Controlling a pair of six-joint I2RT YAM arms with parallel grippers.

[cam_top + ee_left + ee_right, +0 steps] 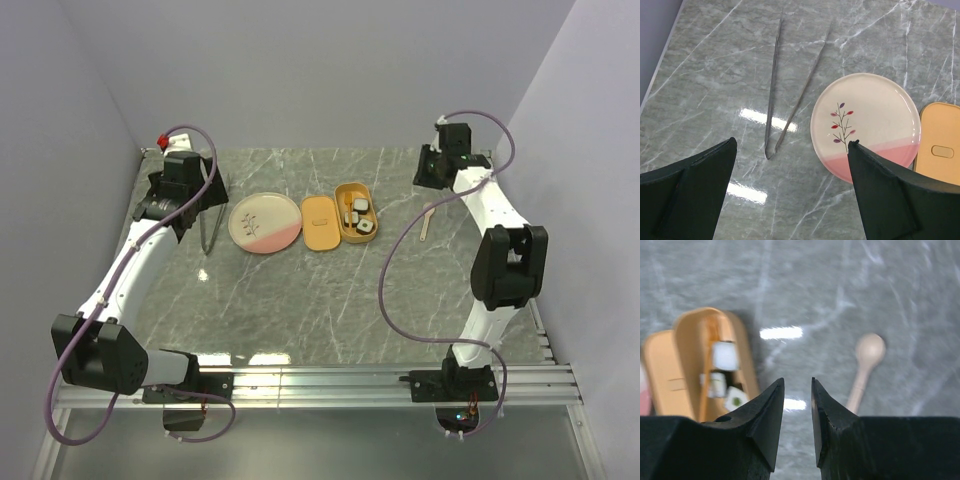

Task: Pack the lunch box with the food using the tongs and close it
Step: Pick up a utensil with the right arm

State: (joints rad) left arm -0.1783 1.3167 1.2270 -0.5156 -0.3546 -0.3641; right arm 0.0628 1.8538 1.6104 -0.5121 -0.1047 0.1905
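Note:
The orange-tan lunch box (342, 194) lies open right of centre, and the food (358, 206) sits inside it as three small cubes. In the right wrist view the cubes (724, 355) show in the box (739, 338). The flat lid (320, 222) rests on the table to the box's left, touching its side. The tongs (774, 85) lie on the marble left of the plate, arms spread, with the joined end nearest the camera. My left gripper (792, 143) hovers above them, open and empty. My right gripper (797, 381) is high at the back right, open by a narrow gap, with nothing between its fingers.
A round cream-and-pink plate (265, 222) sits between the tongs and the lid. A beige spoon (427, 220) lies right of the box. A thin orange utensil (705, 385) lies inside the box beside the cubes. Grey walls close in the left, back and right sides.

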